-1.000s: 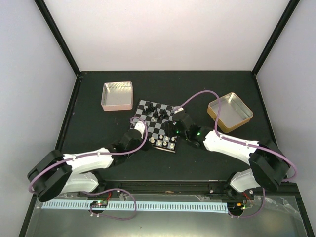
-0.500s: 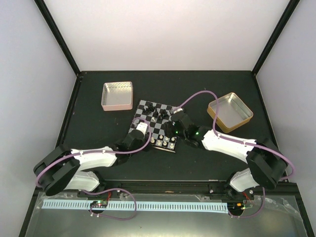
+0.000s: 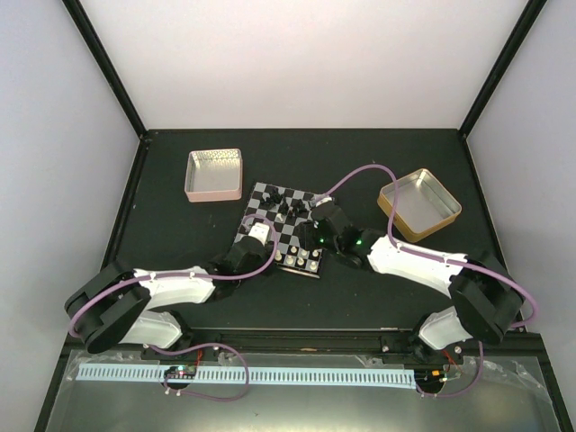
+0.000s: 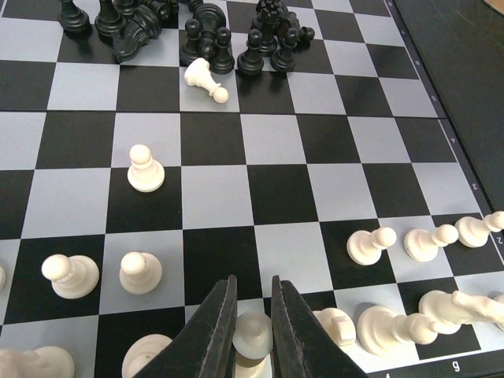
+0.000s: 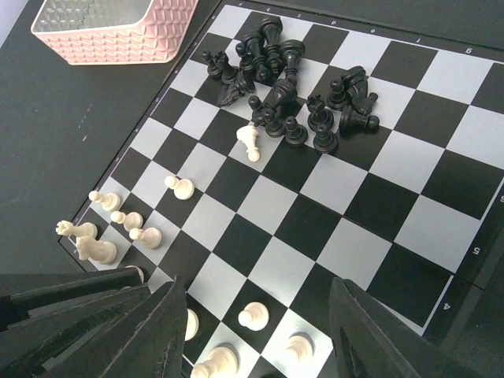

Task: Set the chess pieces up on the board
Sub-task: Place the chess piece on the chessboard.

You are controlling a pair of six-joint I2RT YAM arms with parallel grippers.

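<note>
The left gripper [image 4: 253,311] is held low at the black-and-grey checkered board's [image 4: 283,189] left edge, clamped on a cream-white chess piece [image 4: 252,337]. The right gripper [image 5: 257,291] is spread empty over the right edge, with cream-white pieces on the squares below.

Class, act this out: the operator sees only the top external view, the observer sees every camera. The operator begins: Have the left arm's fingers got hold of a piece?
Observer: Yes. In the left wrist view the left fingers are shut on a cream-white piece over the board.
Operator: And the right arm, is it carrying anything?
Observer: No. The right fingers stand wide open above the board with nothing between them.
Operator: Are the black ones lined up in rows yet?
Observer: No. The black pieces are bunched in a heap at one end, several of them toppled.
</note>
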